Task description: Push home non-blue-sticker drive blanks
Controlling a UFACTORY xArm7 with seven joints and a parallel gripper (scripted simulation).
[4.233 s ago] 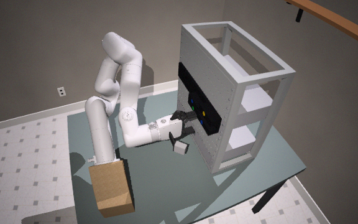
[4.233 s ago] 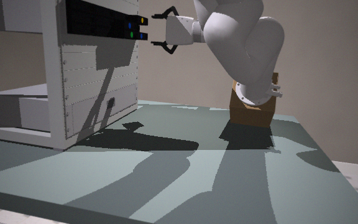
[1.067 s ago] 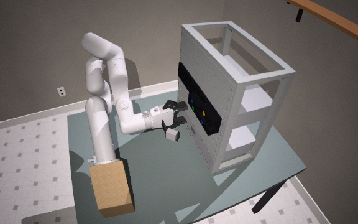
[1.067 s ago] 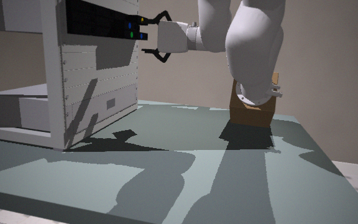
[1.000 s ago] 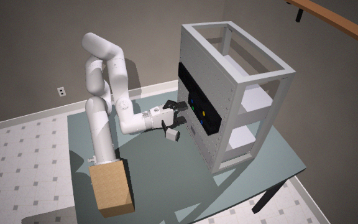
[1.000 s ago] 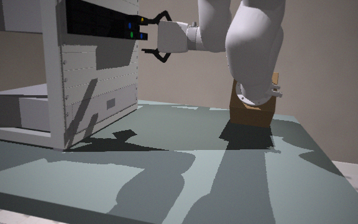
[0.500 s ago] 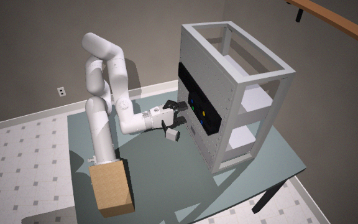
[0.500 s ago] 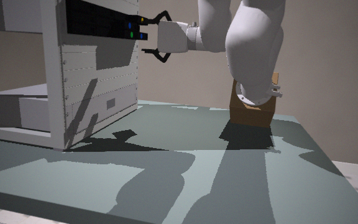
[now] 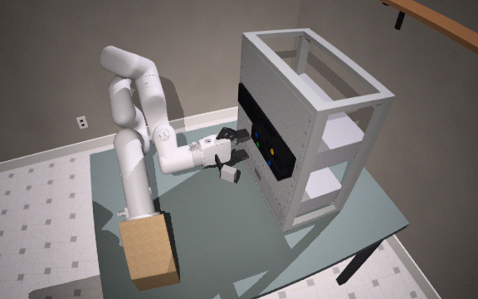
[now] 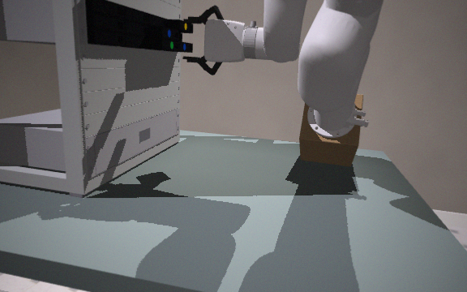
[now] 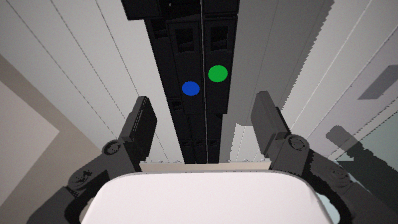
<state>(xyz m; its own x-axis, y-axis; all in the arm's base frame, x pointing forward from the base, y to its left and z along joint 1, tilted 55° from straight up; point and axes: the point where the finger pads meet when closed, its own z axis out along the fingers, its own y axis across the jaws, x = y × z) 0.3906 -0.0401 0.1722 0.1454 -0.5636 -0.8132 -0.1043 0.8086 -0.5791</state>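
The grey rack (image 9: 311, 124) stands on the table with the black storage chassis (image 9: 265, 133) in its front. Four stickers show on the blanks: blue (image 9: 256, 134), green (image 9: 257, 144), yellow (image 9: 271, 151) and a second blue (image 9: 269, 163). In the wrist view only a blue sticker (image 11: 190, 88) and the green sticker (image 11: 218, 73) show, side by side on two neighbouring blanks. My gripper (image 9: 241, 145) is open and empty, just in front of the chassis face, with its fingers spread either side of those two blanks. In the side view its fingertips (image 10: 189, 36) are level with the stickers.
The arm stands on a cardboard-coloured base box (image 9: 149, 251) at the table's near left. The rack (image 10: 75, 93) has open shelves behind. A wooden wall shelf (image 9: 451, 29) hangs high at the right. The table edge runs close behind the rack.
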